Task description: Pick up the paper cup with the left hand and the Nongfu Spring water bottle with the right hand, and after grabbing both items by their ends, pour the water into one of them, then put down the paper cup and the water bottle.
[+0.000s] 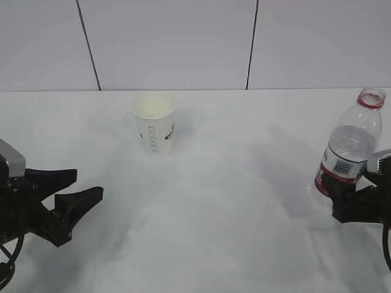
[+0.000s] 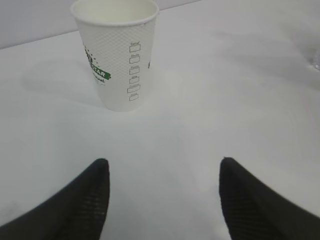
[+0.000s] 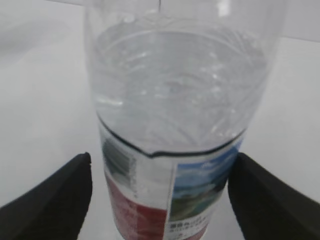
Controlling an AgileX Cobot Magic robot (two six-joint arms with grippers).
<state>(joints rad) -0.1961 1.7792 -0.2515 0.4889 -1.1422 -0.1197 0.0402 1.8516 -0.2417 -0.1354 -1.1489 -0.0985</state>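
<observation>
The white paper cup stands upright on the table, left of centre and towards the back, and looks empty inside. In the left wrist view the paper cup is ahead and a little left. My left gripper hangs low at the left edge, open, well short of the cup, with only bare table in my left gripper. The capless Nongfu Spring water bottle stands upright at the right with water in it. My right gripper is open, its fingers flanking the bottle's label; my right gripper is not clamped on it.
The white table runs back to a pale panelled wall with dark seams. Open table surface lies between the cup and the bottle and in front of both.
</observation>
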